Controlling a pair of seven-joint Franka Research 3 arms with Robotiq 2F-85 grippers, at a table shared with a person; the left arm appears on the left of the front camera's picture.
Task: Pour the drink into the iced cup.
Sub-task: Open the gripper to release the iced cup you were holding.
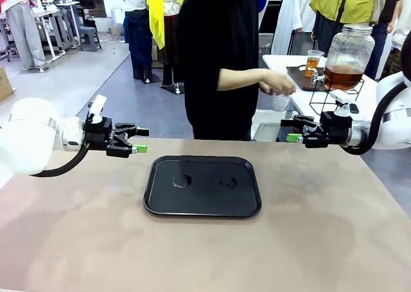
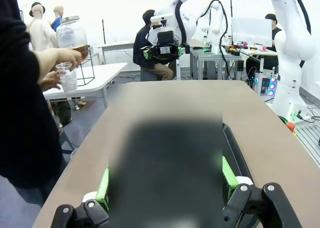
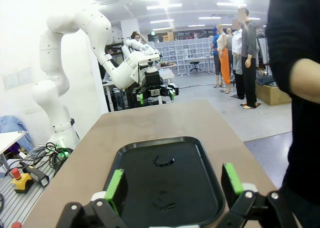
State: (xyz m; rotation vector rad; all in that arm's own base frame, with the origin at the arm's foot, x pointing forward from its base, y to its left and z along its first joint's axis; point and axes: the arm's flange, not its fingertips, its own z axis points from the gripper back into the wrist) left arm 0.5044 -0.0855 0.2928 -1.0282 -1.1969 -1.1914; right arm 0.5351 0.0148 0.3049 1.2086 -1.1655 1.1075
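table [image 1: 321,240] with a black tray [image 1: 244,202] near its middle, the tray carrying two small wet marks. left gripper [image 1: 140,140] hangs at about nine o'clock from the tray, above the table edge, its green-padded fingers spread wide with nothing between them. right gripper [image 1: 294,129] sits at about two o'clock from the tray, jaws likewise wide apart and empty; in the right wrist view its green pads [image 3: 114,184] frame the tray below. behind the table, at twelve o'clock, a person in black stands turned toward a white side table [image 1: 366,99], hands [image 1: 277,83] held together at a clear cup [image 1: 280,101] that seems to hold ice, though it is small and hard to read. the drink [image 1: 341,77], amber-brown, fills the bottom of a large glass dispenser jar [image 1: 350,48] on a wire stand at roughly two o'clock, well apart from the tray; a glass [image 1: 313,63] of the same liquid stands beside it.
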